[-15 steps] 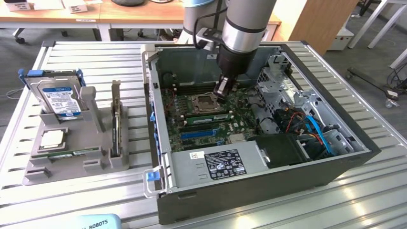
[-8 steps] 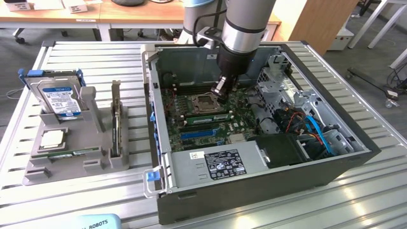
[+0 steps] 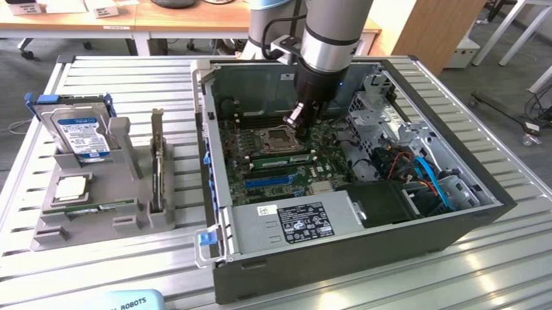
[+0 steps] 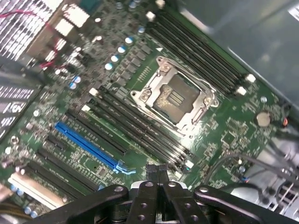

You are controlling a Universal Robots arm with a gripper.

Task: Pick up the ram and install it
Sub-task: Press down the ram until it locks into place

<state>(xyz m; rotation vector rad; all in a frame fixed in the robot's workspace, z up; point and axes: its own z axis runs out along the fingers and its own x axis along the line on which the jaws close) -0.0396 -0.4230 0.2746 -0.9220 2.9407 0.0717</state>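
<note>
Above motherboard (image 3: 285,161), arm vertical, fingers (image 4: 157,170) pressed together, empty

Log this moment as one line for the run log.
gripper: shut, holding nothing visible | position: inside open computer case, over motherboard near empty CPU socket | one ram stick seated beside socket
</note>
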